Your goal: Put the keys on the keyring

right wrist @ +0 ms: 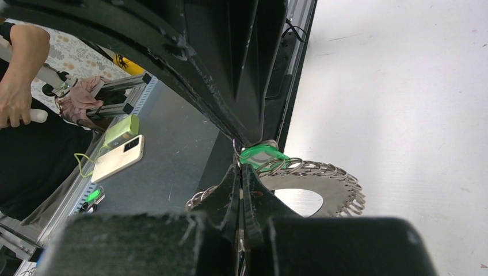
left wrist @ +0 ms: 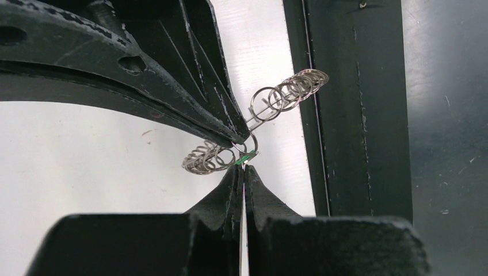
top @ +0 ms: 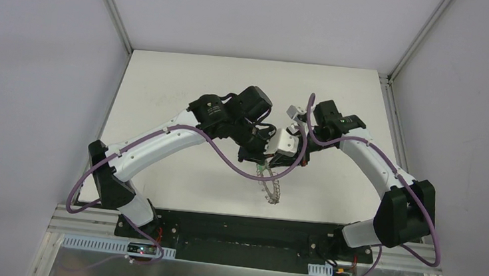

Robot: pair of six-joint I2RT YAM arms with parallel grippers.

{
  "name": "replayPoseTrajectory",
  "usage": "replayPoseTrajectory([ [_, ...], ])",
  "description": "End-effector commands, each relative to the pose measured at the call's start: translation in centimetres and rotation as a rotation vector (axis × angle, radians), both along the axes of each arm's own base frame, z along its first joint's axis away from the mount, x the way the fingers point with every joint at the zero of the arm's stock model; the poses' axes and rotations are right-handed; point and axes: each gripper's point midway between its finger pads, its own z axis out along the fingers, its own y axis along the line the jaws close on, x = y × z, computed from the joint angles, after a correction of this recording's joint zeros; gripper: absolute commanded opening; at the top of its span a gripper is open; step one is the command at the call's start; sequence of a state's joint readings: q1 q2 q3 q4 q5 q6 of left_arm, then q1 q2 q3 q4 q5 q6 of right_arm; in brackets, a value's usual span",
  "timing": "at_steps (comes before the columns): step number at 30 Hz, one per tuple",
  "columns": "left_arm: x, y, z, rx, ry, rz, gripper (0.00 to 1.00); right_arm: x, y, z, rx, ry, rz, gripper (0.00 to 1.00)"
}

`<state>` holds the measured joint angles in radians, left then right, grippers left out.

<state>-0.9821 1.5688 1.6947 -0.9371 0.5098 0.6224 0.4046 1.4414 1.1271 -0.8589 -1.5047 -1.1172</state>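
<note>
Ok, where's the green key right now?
In the right wrist view the key sits mid-frame, pinched at the tip of the left gripper, against the upper-left loops of the keyring and just above the right gripper.

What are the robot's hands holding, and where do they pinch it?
The left gripper pinches the key by its green head. The right gripper pinches the keyring on its loopy outer edge.

We can read no text, label, number or sign here. No surface shows us any legible marking.
</note>
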Motion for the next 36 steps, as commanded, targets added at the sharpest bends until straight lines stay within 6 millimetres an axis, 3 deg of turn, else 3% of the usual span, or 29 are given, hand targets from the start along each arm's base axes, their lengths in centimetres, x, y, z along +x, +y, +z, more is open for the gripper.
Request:
replayPoseTrajectory([
  [1, -2.0, 0.4, -0.3, 0.002, 0.051, -0.074, 0.0, -0.4, 0.1, 3.7, 0.157, 0.002, 0.039, 0.0],
  [36, -2.7, 0.6, -0.5, 0.0, 0.07, -0.094, 0.0, 1.7, 0.1, 3.6, 0.126, 0.08, -0.002, 0.0],
])
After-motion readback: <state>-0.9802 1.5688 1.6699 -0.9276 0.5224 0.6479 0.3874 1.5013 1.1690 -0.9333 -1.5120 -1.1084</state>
